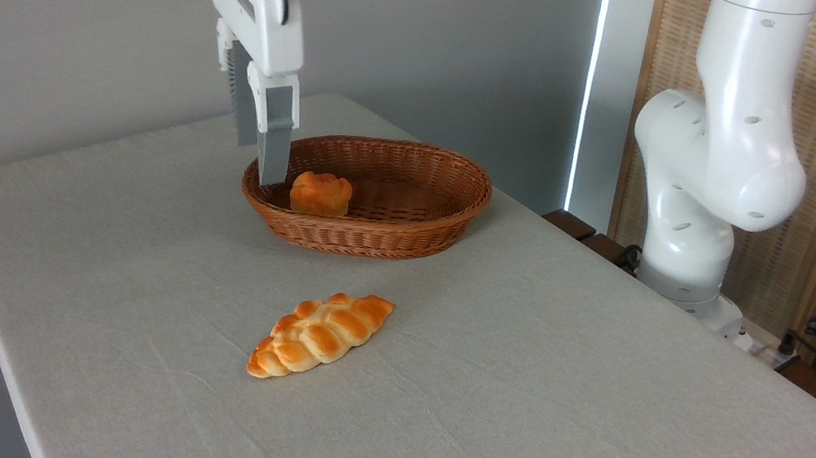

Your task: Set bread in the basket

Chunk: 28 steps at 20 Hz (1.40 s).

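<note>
The bun (320, 194) sits inside the basket (406, 239), by its left end, near the table's (510, 412) far edge. The gripper (257, 141) hangs beside it, fingers apart, holding nothing, I think.

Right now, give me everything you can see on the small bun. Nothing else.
The bun is small, round and knotted, glazed golden-orange on top with ridged folds, looking like baked or replica bread. It sits upright inside the wicker basket, at its left end, resting on the floor near the front-left wall; its base is hidden behind the rim. The gripper is just to its left, fingers apart and not on the bun; whether one finger tip brushes it cannot be told. It appears intact.
</note>
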Available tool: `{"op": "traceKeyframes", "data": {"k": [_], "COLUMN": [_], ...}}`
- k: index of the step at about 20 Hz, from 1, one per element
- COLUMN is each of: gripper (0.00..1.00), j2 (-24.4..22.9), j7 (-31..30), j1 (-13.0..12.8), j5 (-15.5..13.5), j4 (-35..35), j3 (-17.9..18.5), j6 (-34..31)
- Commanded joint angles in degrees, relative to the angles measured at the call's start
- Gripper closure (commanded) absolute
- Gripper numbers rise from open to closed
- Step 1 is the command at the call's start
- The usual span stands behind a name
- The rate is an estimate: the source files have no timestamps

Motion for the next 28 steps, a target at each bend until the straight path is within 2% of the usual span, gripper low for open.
{"op": "traceKeyframes", "data": {"k": [1,3,4,7,15,17,20,21,23,28], "gripper": [0.00,0.00,0.00,0.00,0.00,0.00,0.00,0.00,0.00,0.00], "j2": [1.17,1.17,1.17,1.44,3.81,3.81,3.81,3.81,3.81,3.63], "j7": [-0.66,-0.58,-0.31,0.65,0.22,0.65,0.74,0.74,0.83,1.62], "j1": [8.54,14.34,16.11,17.09,16.48,14.73,13.06,12.88,10.51,10.41], "j5": [-0.11,-0.20,-0.20,-0.20,-0.03,0.06,0.15,0.06,0.06,0.06], "j4": [3.80,5.12,6.17,8.46,8.81,8.81,8.90,9.08,9.60,11.01], "j3": [-1.38,-4.54,-4.81,-4.38,-5.87,-4.82,-3.33,-2.02,1.40,3.01], "j6": [-1.62,-3.10,-4.68,-8.82,-9.35,-11.45,-11.20,-11.20,-11.11,-11.11]}}
